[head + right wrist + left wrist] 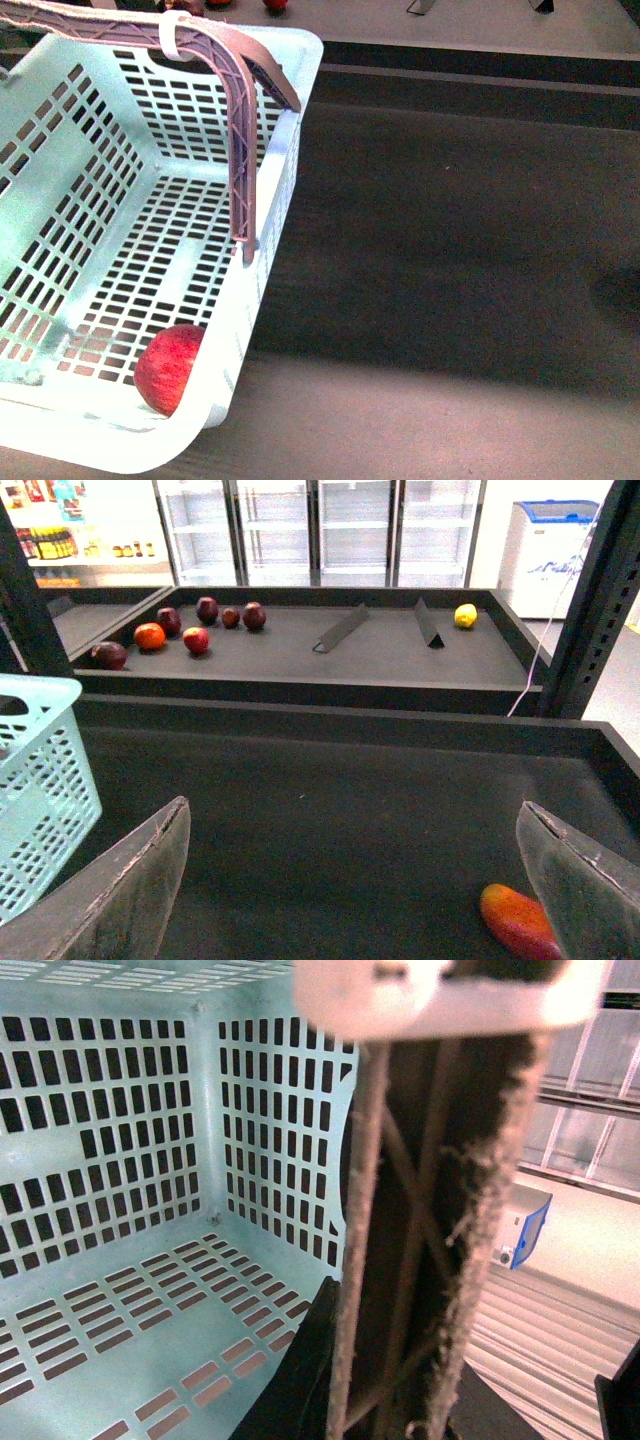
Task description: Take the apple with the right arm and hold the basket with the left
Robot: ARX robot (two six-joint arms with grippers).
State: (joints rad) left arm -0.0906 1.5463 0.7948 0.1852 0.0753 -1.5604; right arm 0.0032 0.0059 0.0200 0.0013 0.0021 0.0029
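Observation:
The pale turquoise basket (90, 250) fills the left of the front view, with its grey-brown handle (240, 130) swung up and a white band (172, 35) round it. The red apple (168, 368) lies on the basket floor in the near right corner. In the left wrist view my left gripper (400, 1410) is shut on the latticed handle (420, 1260), above the slotted basket floor (130, 1360). My right gripper (350, 900) stands open over the dark shelf, nothing between its fingers (120, 890). The basket's wall (40, 780) shows off to one side. Neither arm shows in the front view.
An orange-red elongated fruit (515, 920) lies on the dark shelf beside one right finger. The back shelf holds several red fruits (196, 640), an orange one (149, 636), a yellow lemon (465, 615) and two dividers (340, 630). Black uprights (590, 600) flank the shelves.

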